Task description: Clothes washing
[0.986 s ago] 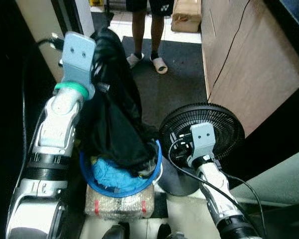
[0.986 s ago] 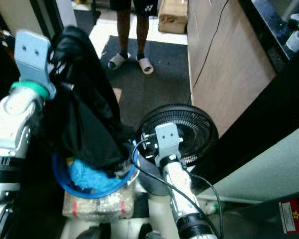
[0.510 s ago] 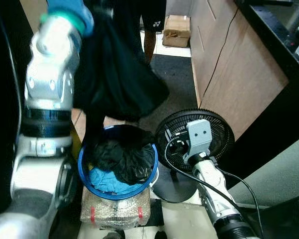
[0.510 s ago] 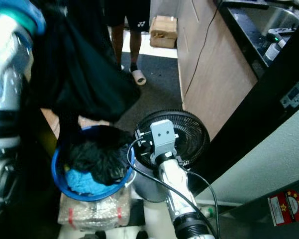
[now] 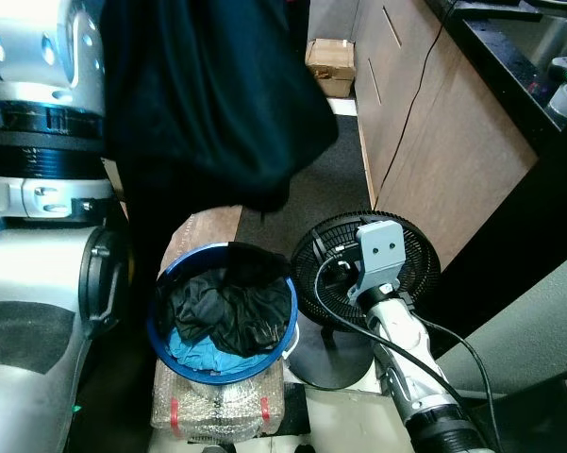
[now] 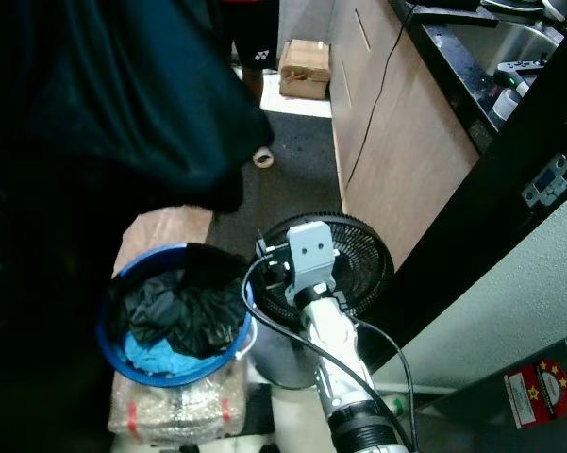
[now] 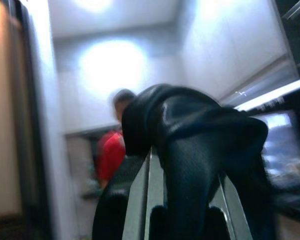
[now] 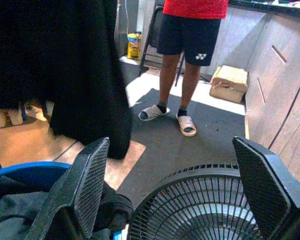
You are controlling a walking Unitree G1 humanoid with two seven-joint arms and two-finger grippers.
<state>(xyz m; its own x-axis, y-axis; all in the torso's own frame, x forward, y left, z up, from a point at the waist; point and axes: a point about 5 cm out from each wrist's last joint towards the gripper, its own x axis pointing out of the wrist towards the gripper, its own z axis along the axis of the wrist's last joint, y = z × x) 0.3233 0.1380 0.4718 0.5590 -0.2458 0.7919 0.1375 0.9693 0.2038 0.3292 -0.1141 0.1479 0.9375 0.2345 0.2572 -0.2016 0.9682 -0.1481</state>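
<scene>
The left wrist view gives what the head views cannot: the left gripper (image 7: 187,200) is clenched on a black garment (image 7: 189,130), whose smooth, faintly glossy cloth folds over the two dark fingers (image 7: 112,215) and bunches into a rounded hump above them, with a blurred person in a red top (image 7: 110,155) behind it. In the left eye view that same garment hangs as a broad, matte black sheet from the upper left of the frame down toward the centre, its lower edge draping just above a round blue basket (image 5: 160,326) at lower centre. The basket holds crumpled dark clothes (image 5: 228,310) over a bright blue piece (image 5: 193,351), and it sits on a lumpy bundle wrapped in clear plastic (image 5: 217,401). The silver, ringed left arm (image 5: 38,170) fills the left edge. Right of the basket stands a round black fan (image 5: 406,274) with a fine radial wire grille, and the right arm (image 5: 410,368) reaches up in front of it, a black cable looping beside it. The right wrist view shows the right gripper (image 8: 177,190) released, its two broad, flat black fingers (image 8: 85,190) spread wide apart over the fan's grille with nothing between them, and beyond them a person's legs in dark shorts and pale slippers (image 8: 182,75) on a dark grey mat (image 8: 214,135), a cardboard box (image 8: 229,82) near the wood-grain cabinets (image 8: 279,90).
</scene>
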